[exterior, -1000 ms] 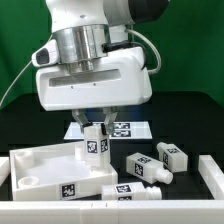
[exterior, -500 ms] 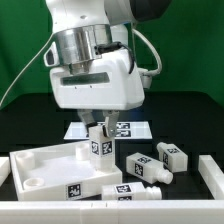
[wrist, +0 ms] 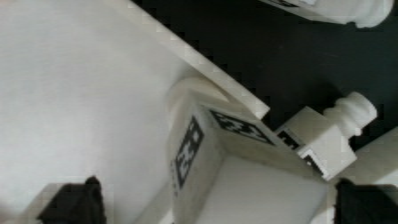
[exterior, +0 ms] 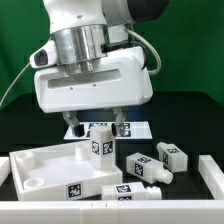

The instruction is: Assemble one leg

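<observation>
The leg (exterior: pixel 97 145) stood upright directly beneath the jaws, its long axis vertical and in line with the arm's own downward reach. The jaws were apart, one finger on each side of the leg's top end. A gap showed on both sides, so nothing was clamped. Whether a fingertip brushed the post could not be told from the exterior view.

The leg rose from the near corner of the white panel (exterior: pixel 40 160), on the exterior view's right side of that panel. Its lower end met the panel there. The narrower round end was not visible and was probably seated downward in the corner. Any coming move therefore turned on a straight vertical line: down to take hold again, or up to clear the post without knocking it sideways.

The leg looked like a short, squarish white post with a black-and-white square tag on the side facing the exterior camera. In the wrist view the same leg (wrist: pixel 222 155) filled the middle of the frame, its tag seen at a slant against the pale panel (wrist: pixel 80 90), with a dark fingertip (wrist: pixel 71 200) just beside it.

Three more legs (exterior: pixel 141 166) lay on their sides on the black tabletop (exterior: pixel 195 135), well apart from the jaws. The marker board (exterior: pixel 138 127) lay flat behind the upright post.
</observation>
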Robot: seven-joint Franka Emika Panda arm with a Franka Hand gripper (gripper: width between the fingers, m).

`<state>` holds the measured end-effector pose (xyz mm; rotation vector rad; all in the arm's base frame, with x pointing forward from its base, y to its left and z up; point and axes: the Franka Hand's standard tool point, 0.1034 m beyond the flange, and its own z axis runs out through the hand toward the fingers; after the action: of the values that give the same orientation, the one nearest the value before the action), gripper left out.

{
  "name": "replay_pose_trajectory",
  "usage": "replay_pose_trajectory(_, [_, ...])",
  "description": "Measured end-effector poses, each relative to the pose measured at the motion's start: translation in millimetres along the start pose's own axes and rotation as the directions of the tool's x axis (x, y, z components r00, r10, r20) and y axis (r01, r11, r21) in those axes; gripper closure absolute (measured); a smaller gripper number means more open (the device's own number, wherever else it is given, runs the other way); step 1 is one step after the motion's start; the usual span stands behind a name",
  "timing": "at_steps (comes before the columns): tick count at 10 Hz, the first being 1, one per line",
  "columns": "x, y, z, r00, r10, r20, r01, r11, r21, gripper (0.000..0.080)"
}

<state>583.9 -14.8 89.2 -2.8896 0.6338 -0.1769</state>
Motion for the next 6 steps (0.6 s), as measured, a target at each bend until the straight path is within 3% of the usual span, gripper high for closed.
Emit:
replay_pose_trajectory(1, [0.1,0.0,0.0,0.997,-0.08,0.0,0.08,0.997,-0.001,0.0151])
replay_pose_trajectory(3, [2.7,-5.0,-1.1,0.935,-0.354,-0.016,0.353,0.935,-0.032,0.015])
replay_pose_trajectory(4, [1.5,-8.7,-0.7,0.91,-0.414,-0.013,0.413,0.91,-0.036,0.015])
replay_pose_trajectory(6, [1.2,-12.2,-0.5,0.797,-0.604,0.002,0.603,0.796,-0.054,0.015])
